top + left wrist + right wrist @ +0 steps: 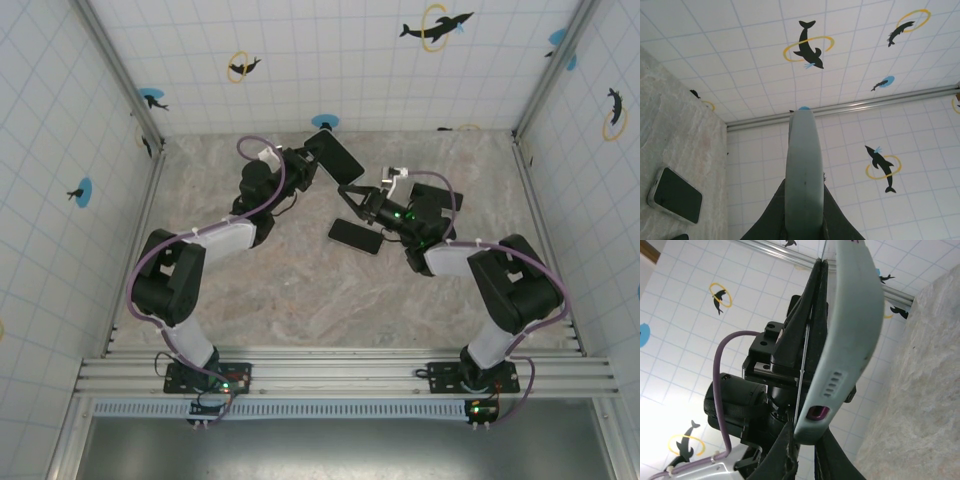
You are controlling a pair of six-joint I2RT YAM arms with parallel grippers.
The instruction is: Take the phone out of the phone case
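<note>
**Pale Green Case, Black Phone, Dolphin Tiles**

The phone case (804, 170) is pale grey-green, with a purple-tinted opening at one end. The phone (675, 195) has a black face and a light rim. The table (300, 290) is mottled beige-grey marble. The walls (330, 60) are white grid tiles with black dolphins, yellow rings and blue spots. The cable (718, 385) is purple.

A beige marbled tabletop (300, 300) fills the middle of the overhead frame, enclosed by white grid-tiled walls (330, 60). A black dolphin sticker in a yellow ring (436, 27) sits upper right. A silver aluminium rail (330, 370) crosses the bottom.
</note>
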